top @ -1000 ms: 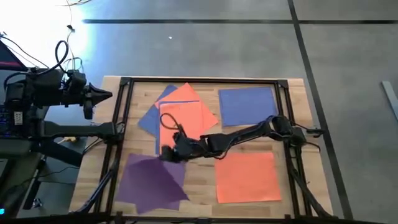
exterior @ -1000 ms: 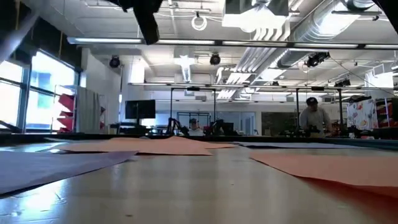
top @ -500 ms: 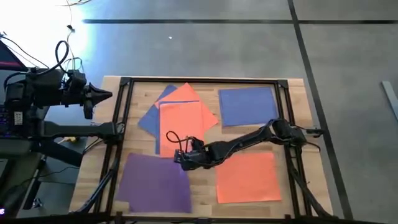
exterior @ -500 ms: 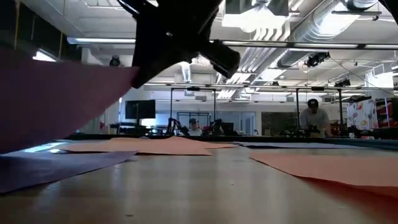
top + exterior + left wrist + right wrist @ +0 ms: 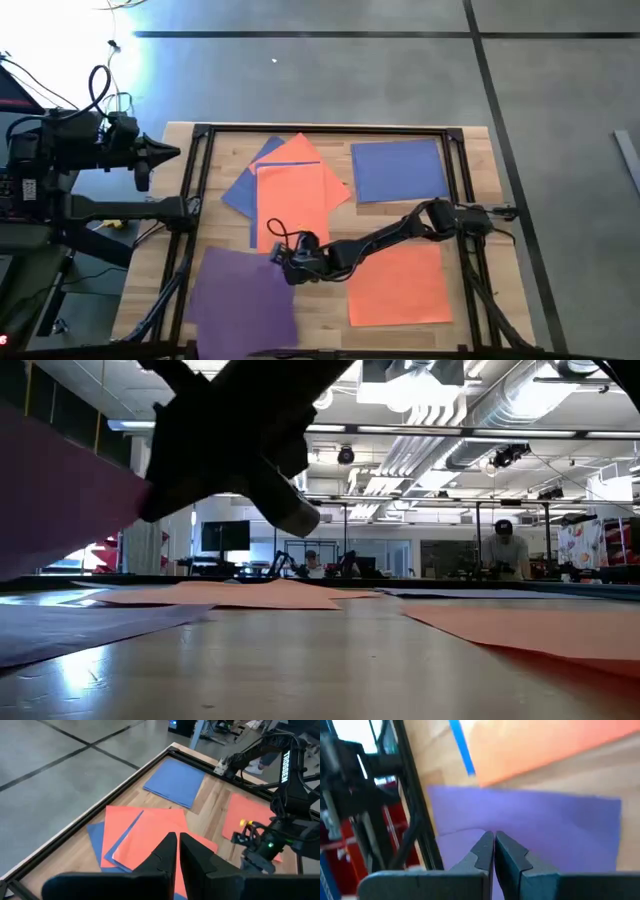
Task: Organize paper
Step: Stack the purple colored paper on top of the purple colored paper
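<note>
The paper lies in several places on the table. An orange and blue pile [image 5: 292, 190] sits at the far left. One blue sheet [image 5: 398, 170] lies at the far right and one orange sheet [image 5: 398, 284] at the near right. Purple paper [image 5: 245, 297] is at the near left. My right gripper [image 5: 284, 269] reaches across to the purple paper's far right corner and is shut on it. The low view shows that purple sheet [image 5: 55, 490] raised, with more purple [image 5: 80, 625] flat beneath. My left gripper [image 5: 176, 153] is shut and waits beyond the table's left edge. My right gripper pinches the purple sheet between its two fingers at the far right corner [image 5: 479, 834]. The fingers come from the table's right, slanting down toward the left. The held part [image 5: 60, 495] is lifted off the table, and the sheet's near left part is raised too.
A dark metal frame [image 5: 195, 190] runs round the table top, with posts at its corners. Bare wood [image 5: 325, 305] shows between the purple paper and the near orange sheet. A cable [image 5: 275, 228] loops above my right gripper.
My right gripper has moved toward the table's near edge with the purple sheet in its hold. The sheet's held part has risen clear of the table. The sheet has also turned, so the purple paper now shows as one squarer patch.
</note>
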Controlling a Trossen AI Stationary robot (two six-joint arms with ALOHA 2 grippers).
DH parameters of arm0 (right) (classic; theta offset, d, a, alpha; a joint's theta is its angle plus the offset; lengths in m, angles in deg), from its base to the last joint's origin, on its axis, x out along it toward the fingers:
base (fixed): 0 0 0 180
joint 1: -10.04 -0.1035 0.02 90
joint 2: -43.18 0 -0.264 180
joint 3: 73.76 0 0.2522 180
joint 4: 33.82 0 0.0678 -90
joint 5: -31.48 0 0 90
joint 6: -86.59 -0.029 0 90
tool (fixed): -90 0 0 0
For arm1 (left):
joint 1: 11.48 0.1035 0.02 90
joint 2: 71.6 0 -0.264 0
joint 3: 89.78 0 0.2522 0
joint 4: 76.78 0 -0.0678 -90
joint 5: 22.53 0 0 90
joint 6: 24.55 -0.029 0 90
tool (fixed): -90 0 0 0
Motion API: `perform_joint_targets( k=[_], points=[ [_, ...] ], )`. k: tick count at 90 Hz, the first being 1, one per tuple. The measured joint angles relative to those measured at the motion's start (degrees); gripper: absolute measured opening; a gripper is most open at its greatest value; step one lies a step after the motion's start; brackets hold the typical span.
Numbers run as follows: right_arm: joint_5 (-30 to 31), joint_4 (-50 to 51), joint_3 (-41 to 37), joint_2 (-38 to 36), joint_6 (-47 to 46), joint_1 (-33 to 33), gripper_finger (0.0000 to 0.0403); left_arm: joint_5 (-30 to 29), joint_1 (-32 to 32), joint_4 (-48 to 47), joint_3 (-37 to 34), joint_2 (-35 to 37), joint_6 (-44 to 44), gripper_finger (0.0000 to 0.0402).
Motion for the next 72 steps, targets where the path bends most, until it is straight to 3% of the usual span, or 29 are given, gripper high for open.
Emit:
perform_joint_targets(
  k=[18,41,55,72],
  points=[
    [7.99,8.10,0.00,-0.80,-7.38,0.11,0.0000,-0.02,0.00,-2.38,-0.01,0.00,0.12,0.0000],
    [1.32,17.72,0.04,-2.52,-7.60,-0.40,0.0000,-0.02,0.00,-4.31,-0.01,0.02,0.35,0.0000],
    [-3.75,16.79,0.04,-1.17,-8.01,-1.73,0.0000,-0.20,0.00,-4.28,-0.03,0.01,0.35,0.0000],
    [-3.21,15.53,0.03,-1.03,-8.04,-0.58,0.0000,-0.31,0.00,-4.28,-0.05,0.02,0.39,0.0000]
  ],
)
